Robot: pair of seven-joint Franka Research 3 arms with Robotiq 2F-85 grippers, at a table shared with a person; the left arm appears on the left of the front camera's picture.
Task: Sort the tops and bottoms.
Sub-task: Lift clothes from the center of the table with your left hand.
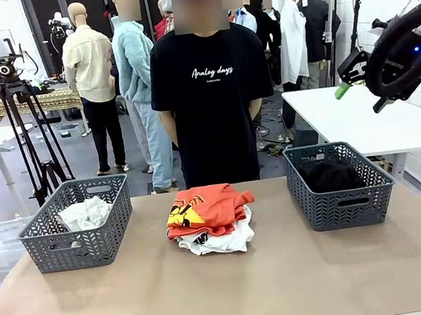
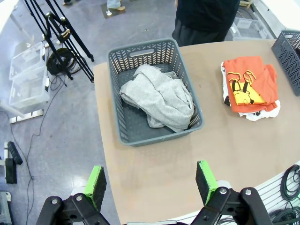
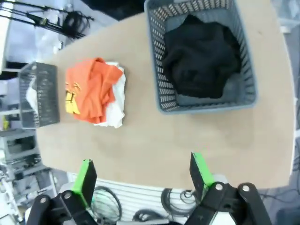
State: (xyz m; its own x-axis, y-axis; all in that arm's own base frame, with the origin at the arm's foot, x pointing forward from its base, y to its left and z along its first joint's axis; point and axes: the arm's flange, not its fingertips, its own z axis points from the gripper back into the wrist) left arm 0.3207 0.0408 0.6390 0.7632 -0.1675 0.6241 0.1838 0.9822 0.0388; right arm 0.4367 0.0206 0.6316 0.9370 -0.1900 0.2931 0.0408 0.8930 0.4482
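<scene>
The left claw [image 2: 150,183] is hanging wide open and empty, high above the near left corner of the surface [image 1: 233,292], with a camera tripod [image 1: 32,140] standing on the floor beyond that side. Under it the left lattice basket [image 1: 91,247] is holding a crumpled pale grey top [image 2: 157,96]. In the middle, the orange-red T-shirt [image 1: 208,205] with its yellow and black print is lying on top of white tops [image 1: 224,239] in a loose pile, well apart from both baskets, with nothing lying over it. A person [image 1: 212,104] in a black T-shirt is standing just behind the far edge. The right lattice basket [image 1: 346,210] is holding bunched black bottoms [image 1: 330,174]. The right claw [image 3: 143,176] is hanging wide open and empty above the near right side of the surface, and a white table [image 1: 343,116] is standing behind.
</scene>
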